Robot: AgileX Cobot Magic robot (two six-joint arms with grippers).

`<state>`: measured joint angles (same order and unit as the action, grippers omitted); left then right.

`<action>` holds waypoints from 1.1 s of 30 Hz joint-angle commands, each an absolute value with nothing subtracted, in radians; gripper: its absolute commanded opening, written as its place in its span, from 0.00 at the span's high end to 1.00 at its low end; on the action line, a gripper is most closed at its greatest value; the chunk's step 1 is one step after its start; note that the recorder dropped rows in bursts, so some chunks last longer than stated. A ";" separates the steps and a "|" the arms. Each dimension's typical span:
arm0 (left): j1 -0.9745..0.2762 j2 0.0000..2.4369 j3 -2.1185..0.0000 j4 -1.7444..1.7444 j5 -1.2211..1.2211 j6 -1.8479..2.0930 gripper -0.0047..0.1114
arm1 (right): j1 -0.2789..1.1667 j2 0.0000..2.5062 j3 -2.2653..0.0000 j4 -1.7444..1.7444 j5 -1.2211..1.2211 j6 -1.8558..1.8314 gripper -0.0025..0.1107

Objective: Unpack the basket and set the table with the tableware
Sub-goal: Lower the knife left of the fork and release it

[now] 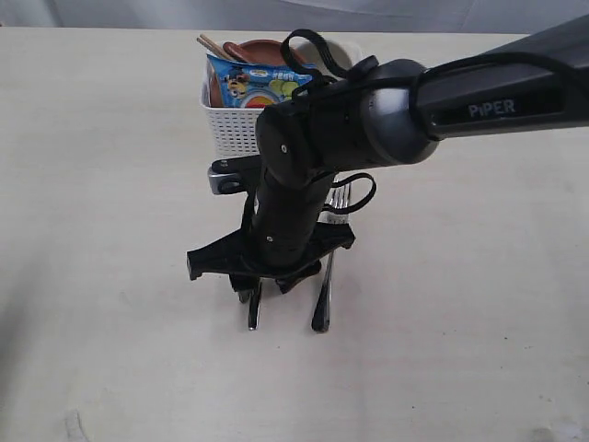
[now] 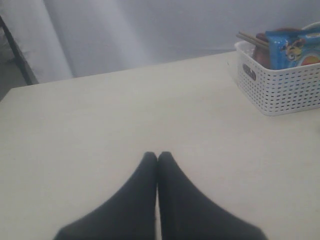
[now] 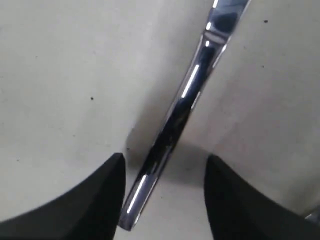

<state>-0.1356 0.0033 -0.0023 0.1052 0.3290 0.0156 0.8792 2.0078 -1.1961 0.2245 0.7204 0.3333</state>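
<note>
Your right hand [image 3: 166, 158] points down at the counter [image 1: 110, 276] in front of the white basket [image 1: 230, 131]. It is released, its 2 fingers [image 3: 95, 200] spread either side of the steel knife [image 3: 175, 115], which lies flat on the counter between them. The fork [image 1: 324, 276] lies just beside the knife, tines toward the basket. Your left hand [image 2: 158, 156] is clenched on nothing, fingertips pressed together over bare counter, well apart from the basket. The basket holds a blue chip bag [image 1: 258, 87], a reddish-brown plate [image 1: 262, 48] and wooden chopsticks [image 1: 210, 43].
</note>
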 commanded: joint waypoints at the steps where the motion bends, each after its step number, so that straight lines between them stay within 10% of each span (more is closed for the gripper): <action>1: -0.139 0.000 0.000 0.101 0.321 0.012 0.96 | 0.880 2.038 -1.197 0.227 0.693 0.340 0.68; 7: -0.139 0.000 0.000 0.101 0.321 0.012 0.96 | 0.892 2.042 -1.197 0.264 0.708 0.329 0.98; 33: -0.139 0.000 0.000 0.101 0.321 0.012 0.96 | 0.971 1.944 -1.197 0.319 0.611 0.535 0.94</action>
<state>-0.1356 0.0033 -0.0023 0.1052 0.3290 0.0156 0.9833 1.9843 -1.2010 0.3390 0.6320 0.5323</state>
